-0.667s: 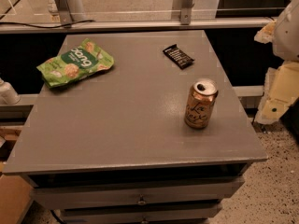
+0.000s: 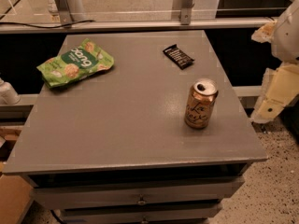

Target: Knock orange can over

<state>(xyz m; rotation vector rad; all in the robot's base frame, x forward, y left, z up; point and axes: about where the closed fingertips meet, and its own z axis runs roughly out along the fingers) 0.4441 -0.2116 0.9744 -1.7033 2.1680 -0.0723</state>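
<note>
Starting at the bottom of the frame: front edge of the grey counter (image 2: 117, 139), with drawers below it. Next back, centre-right of frame, the orange can (image 2: 201, 104) stands upright on the counter, silver top and open mouth facing up, dark script toward the camera; not yet knocked over. It stands alone near the counter's right edge, well apart from the other items, so a sideways push from that side would meet only the can. At about the same depth, at the right edge of the frame and off the counter, the cream-coloured gripper (image 2: 272, 99) hangs beside the counter, apart from the can; open or closed cannot be told. Judgement: it is staged to the can's right for a lateral swipe at the upper body, where a tall light can tips most readily. Further back, a flat black wrapped bar (image 2: 178, 56) lies upper centre-right and a green snack bag (image 2: 74, 68) lies upper left, both outside the likely sweep path. Farthest, a metal rail (image 2: 140, 24) crosses the top.
</note>
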